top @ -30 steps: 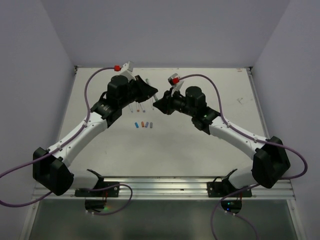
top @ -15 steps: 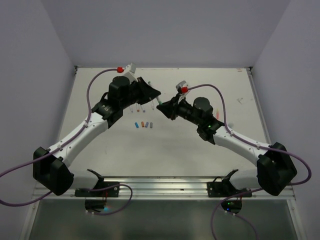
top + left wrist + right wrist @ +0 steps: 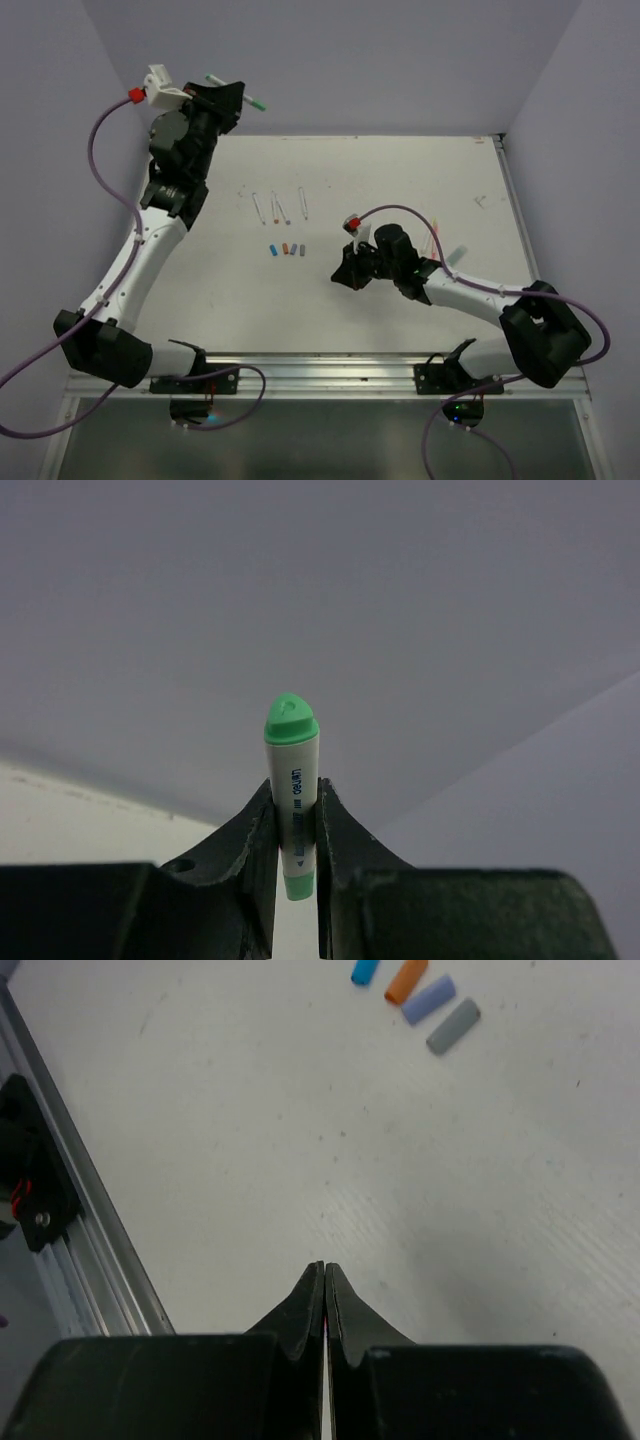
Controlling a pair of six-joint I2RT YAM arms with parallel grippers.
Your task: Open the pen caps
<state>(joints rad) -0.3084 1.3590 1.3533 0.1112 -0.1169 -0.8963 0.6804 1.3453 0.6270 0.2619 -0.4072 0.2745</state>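
The left wrist view shows the left gripper (image 3: 296, 825) pinching a white pen (image 3: 292, 780), its green dome (image 3: 291, 720) beyond the fingertips and a green stub (image 3: 298, 884) behind them; the top view shows that gripper held high, well apart from the table (image 3: 420, 170). The right wrist view has the right gripper (image 3: 326, 1272) pressed together, nothing visible between its tips, with the blue cap (image 3: 366, 970), orange cap (image 3: 406, 980), purple cap (image 3: 428, 1000) and grey cap (image 3: 452, 1026) in a row well ahead and to its right, the blue one cut off; whether the green dome is a cap is unclear
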